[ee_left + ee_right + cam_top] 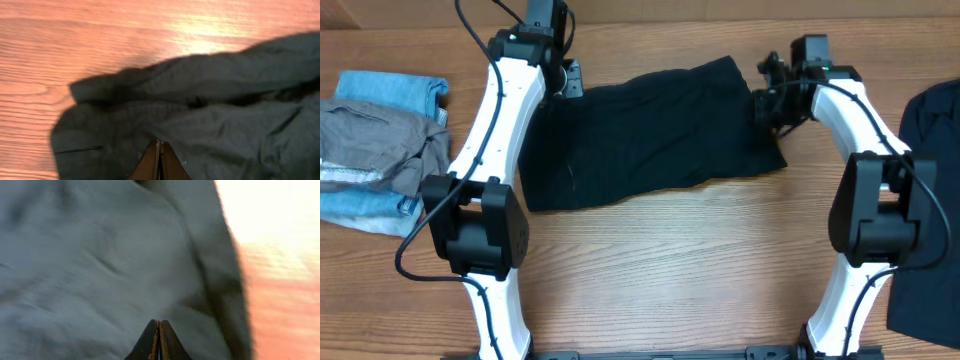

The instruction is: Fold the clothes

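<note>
The clothes in play are one black garment (650, 130), spread flat across the middle of the wooden table (670, 270). My left gripper (566, 80) is at its far left corner, and in the left wrist view the gripper (160, 143) is shut, its tips pressed together well above the dark fabric (215, 120). My right gripper (766, 100) is at the garment's far right edge. The right wrist view shows that gripper (159, 322) shut above the cloth (100, 270). No fabric shows pinched between either pair of fingers.
A pile of blue and grey clothes (380, 140) lies at the table's left edge. Another dark garment (930, 190) lies along the right edge, behind the right arm. Bare wood (100, 40) shows beyond the garment's far corner.
</note>
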You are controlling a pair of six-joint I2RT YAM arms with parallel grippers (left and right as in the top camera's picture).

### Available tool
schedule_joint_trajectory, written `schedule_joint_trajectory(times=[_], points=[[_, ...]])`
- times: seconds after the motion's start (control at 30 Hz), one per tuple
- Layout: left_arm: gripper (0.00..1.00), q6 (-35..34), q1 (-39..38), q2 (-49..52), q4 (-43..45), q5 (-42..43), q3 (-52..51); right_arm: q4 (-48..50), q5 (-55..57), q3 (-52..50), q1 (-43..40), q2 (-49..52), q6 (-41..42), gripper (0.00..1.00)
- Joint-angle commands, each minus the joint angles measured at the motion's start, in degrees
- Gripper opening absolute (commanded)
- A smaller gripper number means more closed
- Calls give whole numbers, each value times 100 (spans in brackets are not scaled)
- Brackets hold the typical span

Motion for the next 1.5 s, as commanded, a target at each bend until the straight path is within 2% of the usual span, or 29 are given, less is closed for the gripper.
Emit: schedule_joint_trajectory(times=[0.0,0.13,0.33,0.5,0.6,0.77,0.87,0.93,0.97,1.0,1.03,1.07,1.1,1.17,1.23,1.33,1.37,1.47], points=[[4,-101,-98,260,146,647,-208,551,-358,90,463,-44,20,4],[4,-317,-146,470,586,1043,-348,1416,-144,24,1005,201,20,4],[4,-330,-289,1290,1038,1075,-348,2518,103,24,1207,988,22,4],[4,-251,-181,1598,1281,140,-348,3348,1154,26,1145,1311,20,4],[4,138,-109,1609,1360,-533,-345,3628,1810,26,975,1329,-26,4],[4,310,46,1609,1405,-629,-330,3936,1808,26,546,1329,-22,4],[4,595,44,1556,1150,-634,306,4140,1812,164,363,1322,-22,5],[7,592,39,1416,562,-632,1091,3834,1810,332,308,1180,7,12],[12,557,39,1362,332,-629,1436,3554,1808,385,304,1034,28,17],[28,415,42,1296,-24,-629,1823,3042,1808,415,304,796,179,20],[61,219,44,1246,-398,-595,2074,2594,1808,420,304,592,411,21],[87,61,44,1220,-730,-522,2229,2181,1805,420,293,398,669,21],[95,33,46,1217,-1078,-251,2297,1504,1808,420,254,144,986,21],[98,33,44,1235,-1373,98,2214,422,1799,417,127,-63,1530,32],[98,33,4,1235,-1423,188,2020,-361,1580,378,-46,-63,1655,39],[98,33,-11,1241,-1410,188,1705,-1104,1086,229,-289,-61,1655,58],[98,33,-11,1241,-1399,188,1572,-1246,931,140,-358,-61,1655,67],[99,33,-11,1241,-1272,188,1268,-1272,546,-221,-391,-61,1657,70]])
